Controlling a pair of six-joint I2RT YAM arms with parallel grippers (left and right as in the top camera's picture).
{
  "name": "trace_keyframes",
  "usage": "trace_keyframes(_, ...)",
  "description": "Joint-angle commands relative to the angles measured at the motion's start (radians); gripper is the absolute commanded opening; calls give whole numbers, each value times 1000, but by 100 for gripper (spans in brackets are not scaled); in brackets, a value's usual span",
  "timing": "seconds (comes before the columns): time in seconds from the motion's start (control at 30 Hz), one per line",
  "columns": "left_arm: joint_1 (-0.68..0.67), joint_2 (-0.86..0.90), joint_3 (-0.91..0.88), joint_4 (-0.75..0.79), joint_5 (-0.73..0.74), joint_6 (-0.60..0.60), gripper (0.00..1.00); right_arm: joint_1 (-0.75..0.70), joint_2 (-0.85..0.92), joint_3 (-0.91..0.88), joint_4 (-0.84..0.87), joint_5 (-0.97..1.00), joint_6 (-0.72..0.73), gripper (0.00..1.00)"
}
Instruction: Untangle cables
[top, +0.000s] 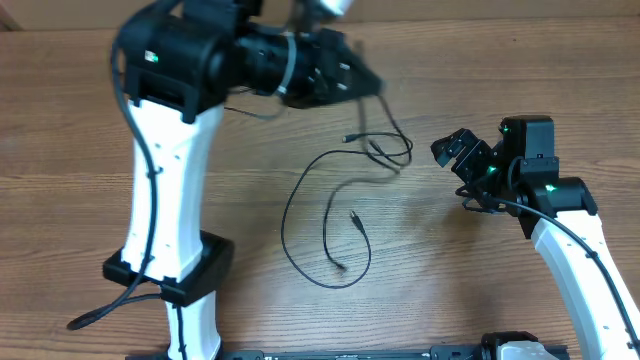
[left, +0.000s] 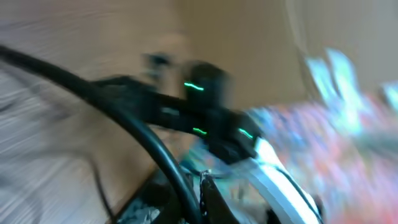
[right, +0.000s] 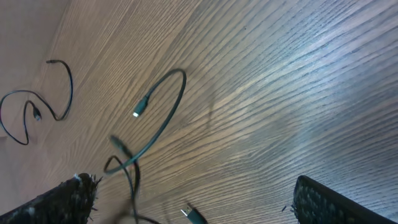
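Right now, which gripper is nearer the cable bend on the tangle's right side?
Right. The right gripper sits open just beside the bend; the left gripper is farther off, up and to its left in the overhead view.

**Overhead view.** The left gripper (top: 355, 78) is motion-blurred. One strand of the cables (top: 340, 200) disappears beneath it, and it cannot be told whether that strand is held. The order of strands at the crossing is too small to read.

**Left wrist view.** Smeared in the background; the closed fingertips are distinguishable at the bottom centre.

**Right wrist view.** The right gripper (right: 193, 190) has both fingers (right: 71, 199) cut off by the lower edge, as is one cable.
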Motion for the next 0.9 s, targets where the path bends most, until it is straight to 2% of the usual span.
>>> trace_keyframes(0.0, 87, 1, -60, -21, -207, -114, 4, -3, -7, 15, 6, -5, -2, 100)
trace_keyframes(0.2, 51, 2, -323, -21, -208, -92, 4, -3, -7, 15, 6, -5, -2, 100)
trace_keyframes(0.33, 13, 2, -470, -21, -151, -84, 4, -3, -7, 15, 6, -5, -2, 100)
trace_keyframes(0.63, -10, -55, -473, -21, -114, -76, 4, -3, -7, 15, 6, -5, -2, 100)
trace_keyframes(0.87, -8, -175, -456, 30, 77, -77, 4, -3, -7, 15, 6, -5, -2, 100)
